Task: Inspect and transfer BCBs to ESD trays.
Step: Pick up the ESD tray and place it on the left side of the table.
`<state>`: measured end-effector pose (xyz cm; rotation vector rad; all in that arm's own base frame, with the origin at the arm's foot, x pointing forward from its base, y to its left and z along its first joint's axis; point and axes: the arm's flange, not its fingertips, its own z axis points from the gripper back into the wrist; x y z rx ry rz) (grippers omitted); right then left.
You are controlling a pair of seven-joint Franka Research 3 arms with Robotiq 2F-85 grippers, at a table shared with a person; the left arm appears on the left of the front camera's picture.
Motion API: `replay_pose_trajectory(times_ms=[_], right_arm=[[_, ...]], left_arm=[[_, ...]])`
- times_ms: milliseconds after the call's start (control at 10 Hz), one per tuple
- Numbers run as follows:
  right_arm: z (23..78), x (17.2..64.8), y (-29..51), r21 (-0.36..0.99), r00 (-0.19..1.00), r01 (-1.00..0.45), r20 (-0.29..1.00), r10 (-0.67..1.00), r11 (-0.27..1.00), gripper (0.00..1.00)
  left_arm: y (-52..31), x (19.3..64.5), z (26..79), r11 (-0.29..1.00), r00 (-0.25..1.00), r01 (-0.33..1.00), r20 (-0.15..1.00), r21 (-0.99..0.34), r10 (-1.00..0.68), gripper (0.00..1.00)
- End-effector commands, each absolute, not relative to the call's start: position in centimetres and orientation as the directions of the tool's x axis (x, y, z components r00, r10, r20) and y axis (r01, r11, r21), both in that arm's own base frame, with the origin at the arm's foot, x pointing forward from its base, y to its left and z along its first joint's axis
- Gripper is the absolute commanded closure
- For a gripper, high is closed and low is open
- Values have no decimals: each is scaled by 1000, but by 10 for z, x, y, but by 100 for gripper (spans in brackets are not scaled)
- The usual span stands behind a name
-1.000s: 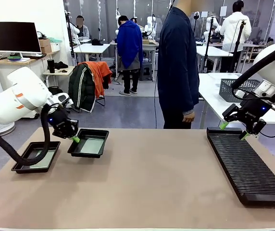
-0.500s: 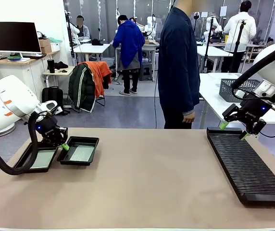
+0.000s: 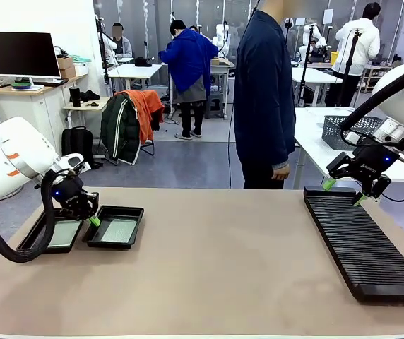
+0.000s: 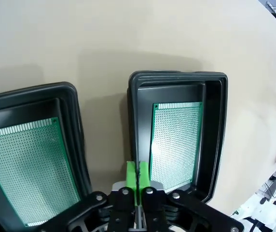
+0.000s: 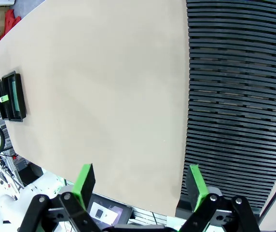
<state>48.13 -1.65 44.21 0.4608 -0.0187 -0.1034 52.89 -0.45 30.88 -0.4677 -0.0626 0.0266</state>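
So, count first: two ESD trays sit side by side near the table's (image 3: 209, 268) left edge, close but with a strip of bare table between them. The left tray (image 3: 52, 234) and the right tray (image 3: 114, 227) each have one BCB lying flat inside, so two boards total. From the left wrist camera the right-hand board (image 4: 175, 140) looks pale green with a grid of tiny holes, and the other board (image 4: 29, 169) is the same kind.

The left gripper (image 3: 92, 220) hangs low right at the gap between the trays, its jaws clenched together; its green pads (image 4: 137, 176) pinch the right tray's near rim between them. The right gripper (image 3: 343, 191) is way over on the other side, jaws spread wide and holding nothing, hovering above the far end of one long black ribbed rack (image 3: 363, 244).

Table top is plain tan. One person in a dark jacket (image 3: 262, 92) stands at the far side. Behind that it's a lab room: a monitor (image 3: 20, 54) on a desk, an orange jacket (image 3: 144, 111) over a chair, a grey mesh basket (image 3: 352, 131) on a white side table.
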Motion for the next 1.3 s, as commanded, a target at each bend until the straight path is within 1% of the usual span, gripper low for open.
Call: replay_pose_trajectory(times_ms=[0,300,400,800,1100,1200], right_arm=[[442,480,-14,440,991,116,4,-131,890,0],[442,480,-14,440,991,116,4,-131,890,0],[442,480,-14,440,991,116,4,-131,890,0],[442,480,-14,440,991,116,4,-131,890,0],[442,480,-14,440,991,116,4,-131,890,0],[442,480,-14,440,991,116,4,-131,890,0]], left_arm=[[-2,527,302,888,996,8,87,-460,36,97],[-12,527,298,920,997,2,74,-391,29,97],[-6,530,303,898,997,-11,60,-440,41,97],[-8,530,302,904,997,-3,66,-428,35,97],[-22,531,315,944,997,-25,56,-330,47,70],[-26,529,320,951,997,-14,64,-309,35,60]])
